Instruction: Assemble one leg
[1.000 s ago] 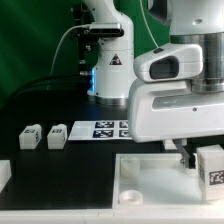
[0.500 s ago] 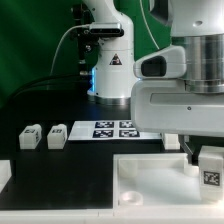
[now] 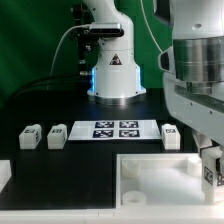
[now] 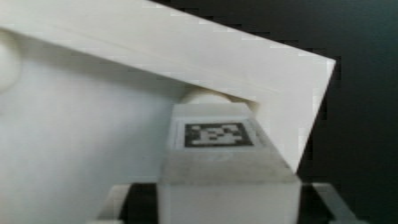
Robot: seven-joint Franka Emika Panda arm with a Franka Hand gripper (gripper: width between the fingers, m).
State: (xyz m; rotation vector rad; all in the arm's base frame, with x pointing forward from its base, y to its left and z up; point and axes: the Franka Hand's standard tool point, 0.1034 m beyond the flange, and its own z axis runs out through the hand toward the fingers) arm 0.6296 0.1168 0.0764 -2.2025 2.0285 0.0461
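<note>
My gripper (image 3: 211, 158) is shut on a leg (image 3: 210, 170), a small white post with a black-and-white tag, at the exterior view's lower right. It holds the leg at the near right corner of the large white panel (image 3: 150, 172). In the wrist view the leg (image 4: 217, 140) sits between the gripper (image 4: 217, 196) fingers (image 4: 128, 200), and its tip meets the panel (image 4: 89, 130) right at the corner. Three more legs lie on the table: two at the left (image 3: 30, 136) (image 3: 57, 134) and one at the right (image 3: 171, 136).
The marker board (image 3: 113, 129) lies on the black table behind the panel. The robot base (image 3: 112, 70) stands at the back with a cable at its left. A white part (image 3: 4, 175) shows at the left edge.
The hand has turned nearly in place and closed on the leg. This uncovered the leg lying to the right of the marker board.
</note>
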